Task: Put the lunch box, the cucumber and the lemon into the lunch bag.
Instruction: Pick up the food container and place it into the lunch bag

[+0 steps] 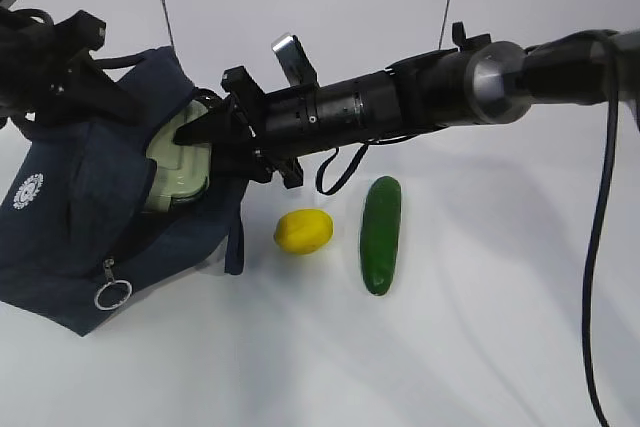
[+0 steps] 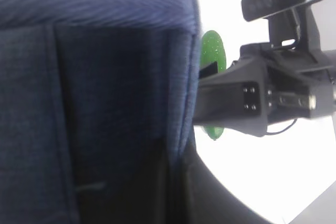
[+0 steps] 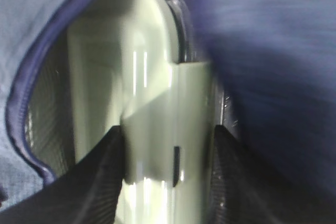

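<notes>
A: What's hard to make out?

B: Most of the lunch box (image 1: 180, 172) is hidden. Only its pale green lid shows in the mouth of the lunch bag (image 1: 90, 217) at the left of the exterior view; the rest is buried in navy fabric. The left claw is hard to make out against the navy fabric. Its wrist view is filled with blurred dark cloth, so I take it as closed, apparently on the bag's edge at upper left, though the contact itself can't be seen.

A: And the right claw (image 3: 168, 182)?

B: Clamped on the lunch box. In its wrist view the two dark fingers (image 3: 100, 182) press either side of the lid's clip end, inside the bag opening.

A: Which way do things point?

B: The box enters the bag end-first, along the right arm's line. The cucumber (image 1: 381, 234) lies on the white table (image 1: 480, 327) right of centre, its long axis running nearly top to bottom. The lemon (image 1: 303, 231) sits just left of it, apart, tipped slightly up to the right.
</notes>
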